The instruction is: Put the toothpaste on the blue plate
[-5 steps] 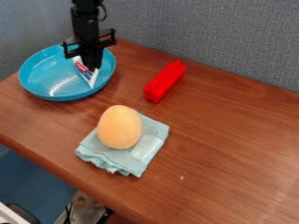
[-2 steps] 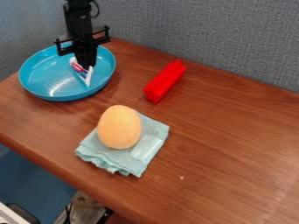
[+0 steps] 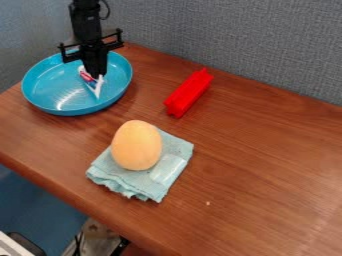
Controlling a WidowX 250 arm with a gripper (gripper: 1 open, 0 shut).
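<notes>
The gripper (image 3: pixel 92 72) hangs from a black arm at the far left of the wooden table (image 3: pixel 254 150), pointing straight down over the blue plate (image 3: pixel 54 90). Its fingers are drawn together, and they appear clamped on the upper end of the toothpaste (image 3: pixel 98 84), though the contact itself is too small to make out clearly. The white tube slants down from the fingertips toward the plate's right inner side, its lower end at or close to the plate's surface (whether it actually rests there cannot be told). The plate sits near the table's far left corner, with the textured grey wall behind it. To the right of the plate, and apart from it, a red rectangular block (image 3: pixel 190 91) lies at an angle on the wood. Nearer the camera, toward the table's front edge, a pale blue-green folded cloth (image 3: pixel 144 166) lies flat with an orange egg-shaped object (image 3: pixel 135 145) resting on top of it, well apart from both plate and block.
</notes>
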